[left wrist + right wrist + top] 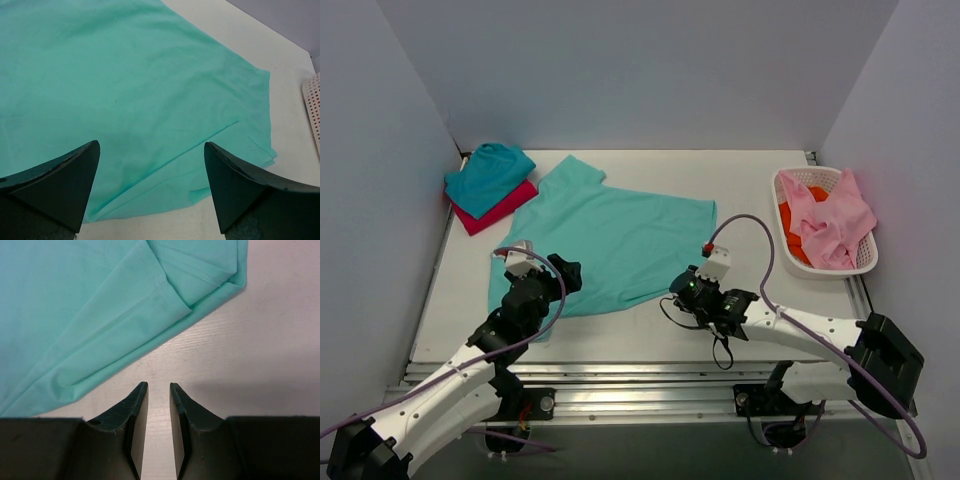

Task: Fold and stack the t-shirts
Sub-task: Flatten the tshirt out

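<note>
Mint-green t-shirt [610, 240] lies spread across the middle of the tabletop [650, 330], one sleeve reaching toward the far-left corner, where the teal t-shirt [488, 172] sits on top of the magenta-red t-shirt [498, 212]: that looks like the stack it has to join. The left gripper [151, 145] hangs over the near-left part of the mint cloth, fingers spread wide, nothing in them. The right gripper [159, 386] sits low over bare tabletop just off the shirt's near-right corner, jaws only a narrow slit apart and nothing between them. Here's the worry: that near hem is doubled over on itself with a loose flap beside it, so a narrow bite could catch one layer only and peel the fold open rather than lift it. The left is over open cloth, not an edge, and by my reading a pinch there would bunch the middle into a ridge. And if one side lifts ahead of the other, the shirt skews and the fold lands crooked. The white basket [868, 262] at the right edge, with pink and orange cloth in it, is well apart from all this.
</note>
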Tool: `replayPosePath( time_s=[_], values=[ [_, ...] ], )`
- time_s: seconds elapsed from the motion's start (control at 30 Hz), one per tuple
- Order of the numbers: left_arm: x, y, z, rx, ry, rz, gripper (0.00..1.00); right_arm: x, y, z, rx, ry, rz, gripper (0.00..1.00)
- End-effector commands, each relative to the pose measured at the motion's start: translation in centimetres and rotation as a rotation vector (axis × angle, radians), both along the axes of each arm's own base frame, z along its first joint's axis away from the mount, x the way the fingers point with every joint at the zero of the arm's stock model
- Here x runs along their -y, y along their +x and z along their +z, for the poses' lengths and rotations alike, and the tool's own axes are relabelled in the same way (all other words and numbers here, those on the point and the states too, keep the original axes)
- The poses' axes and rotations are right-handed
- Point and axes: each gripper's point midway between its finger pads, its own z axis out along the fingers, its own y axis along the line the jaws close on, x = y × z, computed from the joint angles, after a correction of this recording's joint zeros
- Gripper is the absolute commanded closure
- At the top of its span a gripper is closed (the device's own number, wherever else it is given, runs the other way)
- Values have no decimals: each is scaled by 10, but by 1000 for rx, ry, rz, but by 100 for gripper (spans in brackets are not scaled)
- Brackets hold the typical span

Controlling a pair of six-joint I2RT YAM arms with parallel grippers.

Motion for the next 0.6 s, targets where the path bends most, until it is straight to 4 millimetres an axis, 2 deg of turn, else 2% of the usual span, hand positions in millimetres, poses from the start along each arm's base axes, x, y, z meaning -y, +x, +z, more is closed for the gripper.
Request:
replayPosePath(
  time_s=[0.0, 0.07, 0.13, 0.17, 0.23, 0.27, 0.33, 0.57],
  values=[
    [6, 5, 15, 38, -48, -7, 6, 6, 2, -12, 5, -25, -51, 78],
    [7, 5, 14, 33, -47, -11, 6, 5, 8, -21, 2, -65, -55, 75],
    [7, 5, 14, 32, -47, -11, 5, 3, 20, -17, 24, -90, -73, 73],
    [7, 4, 14, 34, -49, -14, 6, 9, 28, -23, 20, -138, -86, 73],
    [4, 2, 14, 31, -47, -9, 5, 3, 47, -16, 46, -116, -94, 74],
    [4, 0, 11, 23, -41, -11, 6, 8, 55, -22, 30, -135, -96, 75],
    [1, -1, 13, 33, -45, -4, 5, 5, 69, -17, 46, -118, -101, 77],
    [-3, -1, 11, 35, -36, 13, 6, 0, 98, -13, 52, -149, -104, 78]
  ],
)
